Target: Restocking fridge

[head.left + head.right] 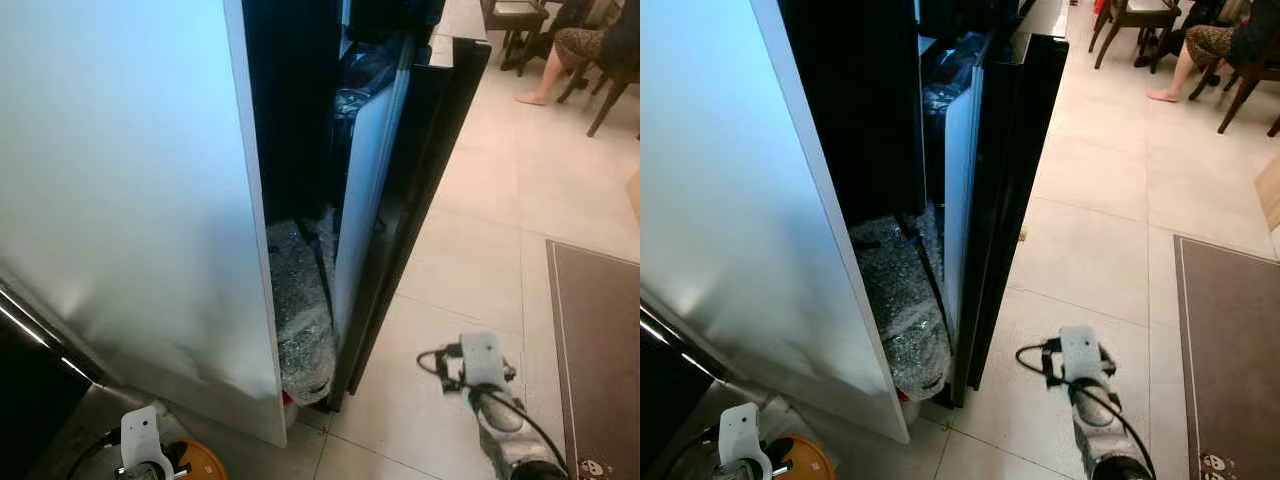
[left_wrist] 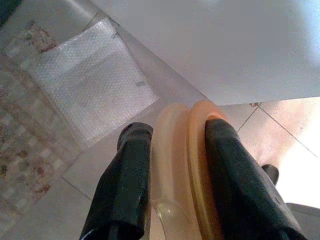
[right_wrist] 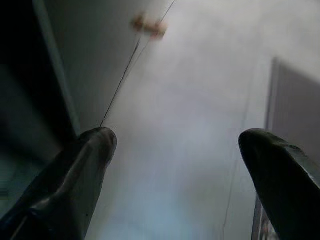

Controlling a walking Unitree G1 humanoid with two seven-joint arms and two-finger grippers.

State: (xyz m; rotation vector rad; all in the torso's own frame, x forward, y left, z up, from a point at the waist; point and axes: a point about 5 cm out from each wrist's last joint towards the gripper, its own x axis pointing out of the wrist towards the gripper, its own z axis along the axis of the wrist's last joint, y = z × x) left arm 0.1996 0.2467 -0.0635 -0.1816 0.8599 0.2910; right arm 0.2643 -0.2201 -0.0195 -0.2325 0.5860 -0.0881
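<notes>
The robot stands at the fridge [image 1: 130, 200], with a pale panel beside the dark outer panel [image 1: 425, 170], leaving a narrow dark gap with a bubble-wrapped bundle [image 1: 300, 320] wedged low in the opening. The left tool [image 2: 172, 175] is clamped on an orange-and-cream round container [image 2: 187, 165], its fingers [image 2: 127, 185] pressing either side; from the head it shows low at the left, just beside the pale panel's bottom corner, above the tiled floor [image 1: 470, 250]. A flat bubble-wrap sheet [image 2: 90, 85] lies on the floor beneath it. The right tool [image 3: 175, 165] hangs with its fingers [image 3: 80, 170] spread wide and nothing between them, over bare tile near a dark mat [image 1: 600, 340]. My reading: the item is in hand but not yet stocked, so this is the carry-to-fridge step. The next move likely calls for the free right tool to open the fridge door, then lifting the container to a shelf. A seated person's legs [image 1: 560, 60] show far across the room. No brand, label or writing can be read anywhere
</notes>
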